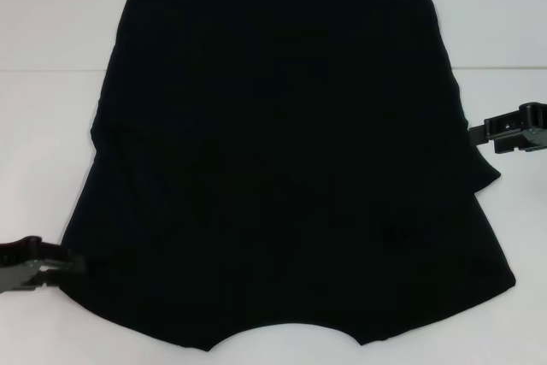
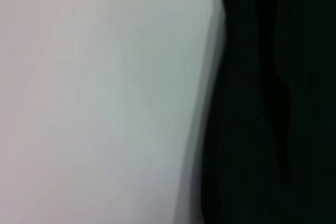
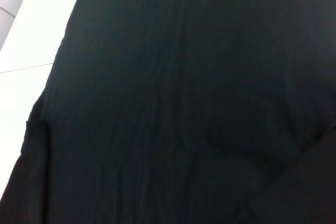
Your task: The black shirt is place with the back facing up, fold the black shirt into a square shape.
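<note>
The black shirt (image 1: 291,151) lies flat on the white table (image 1: 51,83) and fills most of the head view, with no lettering showing. Both its side parts look folded inward, with a flap sticking out at the right edge (image 1: 483,179). My left gripper (image 1: 70,263) sits low at the shirt's near left edge, right against the fabric. My right gripper (image 1: 475,132) is at the shirt's right edge, about halfway up. The left wrist view shows the shirt (image 2: 273,103) beside bare table. Wrinkled shirt fabric (image 3: 184,108) fills the right wrist view.
White table surface (image 1: 513,57) runs along both sides of the shirt. A thin seam line crosses the table (image 3: 21,69) in the right wrist view. Nothing else stands on the table.
</note>
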Motion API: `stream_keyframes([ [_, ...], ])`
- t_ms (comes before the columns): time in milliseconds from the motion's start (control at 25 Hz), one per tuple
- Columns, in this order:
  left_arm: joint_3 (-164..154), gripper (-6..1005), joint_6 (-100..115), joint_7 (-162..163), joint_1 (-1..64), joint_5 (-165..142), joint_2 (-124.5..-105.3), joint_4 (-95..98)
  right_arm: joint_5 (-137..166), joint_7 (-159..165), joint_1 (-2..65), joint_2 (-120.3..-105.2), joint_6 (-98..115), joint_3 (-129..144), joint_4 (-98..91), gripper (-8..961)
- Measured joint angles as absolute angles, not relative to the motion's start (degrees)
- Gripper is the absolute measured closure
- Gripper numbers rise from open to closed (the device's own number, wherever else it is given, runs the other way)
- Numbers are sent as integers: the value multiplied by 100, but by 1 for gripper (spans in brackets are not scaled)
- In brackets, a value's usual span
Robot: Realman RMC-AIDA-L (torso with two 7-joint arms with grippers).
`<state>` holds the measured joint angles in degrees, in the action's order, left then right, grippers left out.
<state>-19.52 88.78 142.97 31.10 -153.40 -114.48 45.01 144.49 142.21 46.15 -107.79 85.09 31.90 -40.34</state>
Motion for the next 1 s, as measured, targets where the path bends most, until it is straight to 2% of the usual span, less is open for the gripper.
stream_keyframes([
  [520,-1967,549,8853,14377,3199,-15330,-11497,4538,14449,14207,4592,-10775,8552,3190,-4050,357],
  [720,-1972,585,8888,14334,3214,-15338,-11495,4539,14449,14203,4581,-10767,8644,3191,-4081,357],
  [800,-1967,786,8889,14319,3214,-15319,-11492,4548,14449,14203,4567,-10762,8654,3190,-4083,358],
  [1000,-1958,927,8908,14316,3224,-15306,-11479,4552,14449,14202,4534,-10756,8702,3184,-4083,358],
])
